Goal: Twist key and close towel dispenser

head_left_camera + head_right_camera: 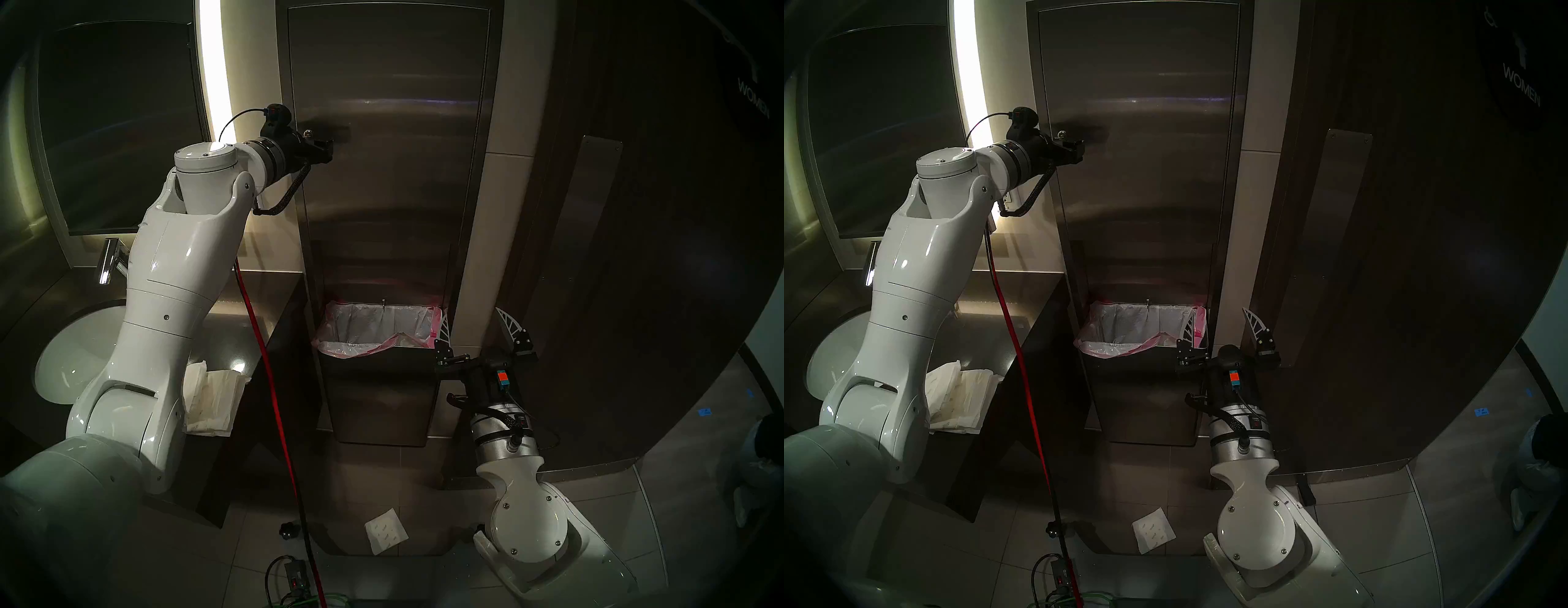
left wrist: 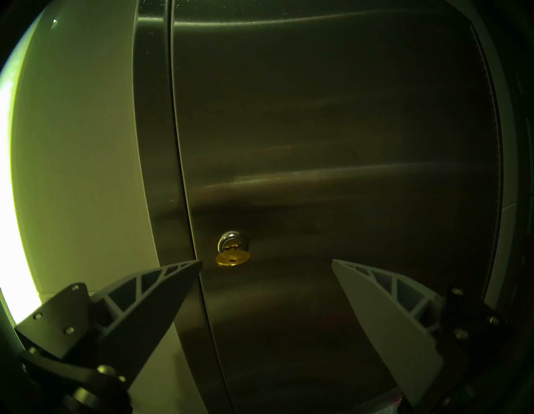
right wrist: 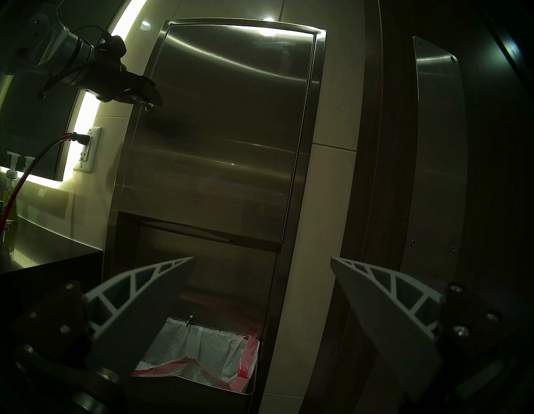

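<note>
The towel dispenser (image 1: 390,170) is a tall steel wall cabinet, and its long door lies flush in the frame. The brass key (image 2: 232,258) sticks out of the round silver lock (image 2: 232,244) at the door's left edge, its bow lying horizontal; it also shows in the head view (image 1: 309,133). My left gripper (image 2: 266,262) is open just in front of the door, with the key a little above and nearer its left finger, untouched. My right gripper (image 1: 477,327) is open and empty, low beside the bin with the pink-edged liner (image 1: 377,331).
A dark brown door with a steel push plate (image 1: 594,237) stands right of the dispenser. At left are a mirror (image 1: 114,127), sink (image 1: 72,352), faucet (image 1: 108,259) and a towel stack (image 1: 212,395) on the counter. A red cable (image 1: 271,382) hangs down. A loose towel (image 1: 386,530) lies on the floor.
</note>
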